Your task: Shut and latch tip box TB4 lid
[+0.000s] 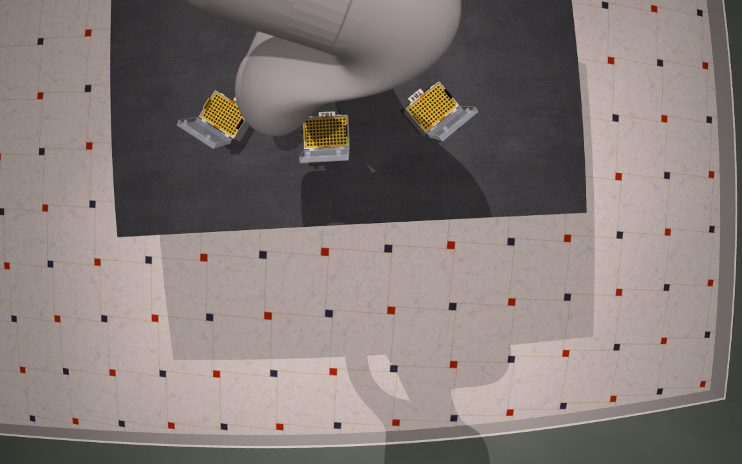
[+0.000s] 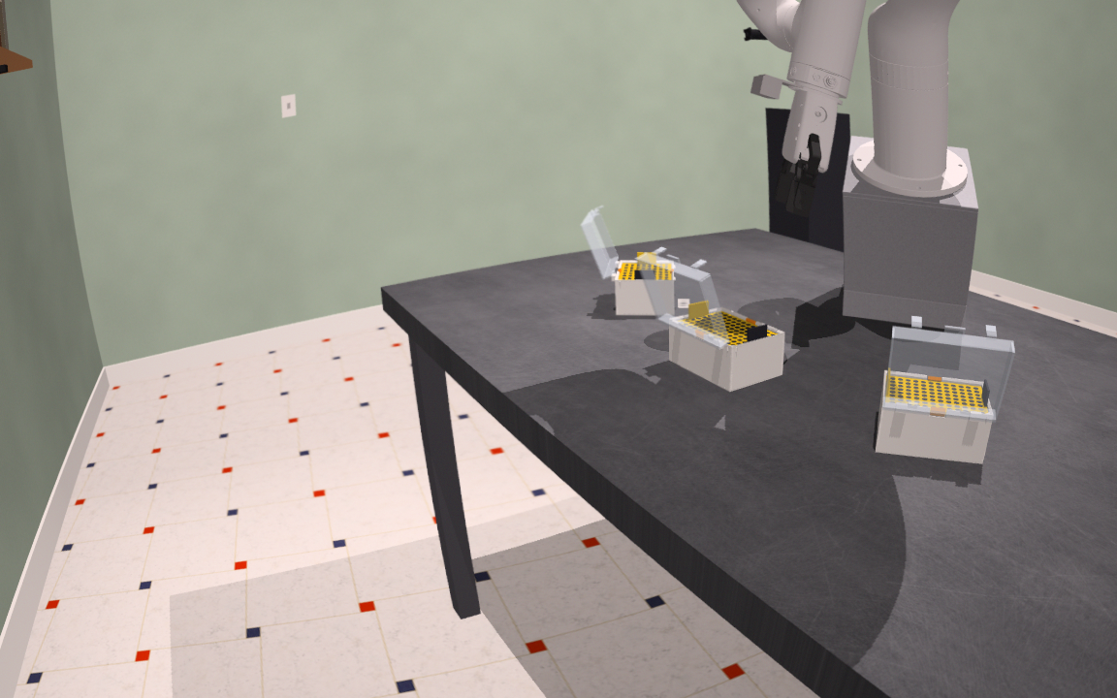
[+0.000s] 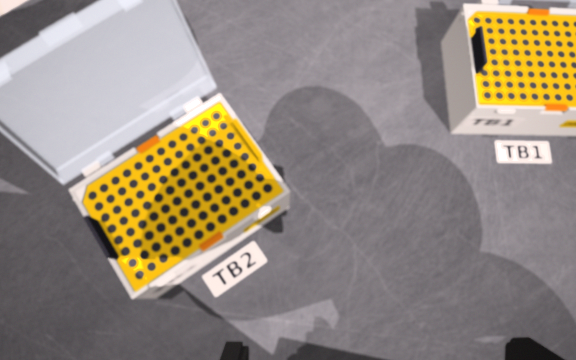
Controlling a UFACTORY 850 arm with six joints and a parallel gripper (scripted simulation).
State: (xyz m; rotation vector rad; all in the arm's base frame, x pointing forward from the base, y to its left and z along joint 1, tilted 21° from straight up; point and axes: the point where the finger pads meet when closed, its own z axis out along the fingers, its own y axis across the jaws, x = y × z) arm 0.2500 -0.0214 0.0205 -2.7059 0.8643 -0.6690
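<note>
Your pincer (image 2: 797,186) hangs released, gripping nothing, high over the tabletop (image 2: 718,486) beside TB2 (image 3: 178,200). TB1 (image 3: 533,70) sits beyond TB2. TB4 (image 2: 936,407) stands well apart from TB2 on its other side, lid (image 2: 948,360) up.

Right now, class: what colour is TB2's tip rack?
Yellow with dark holes on the TB2 rack; wrist view shows it best.
</note>
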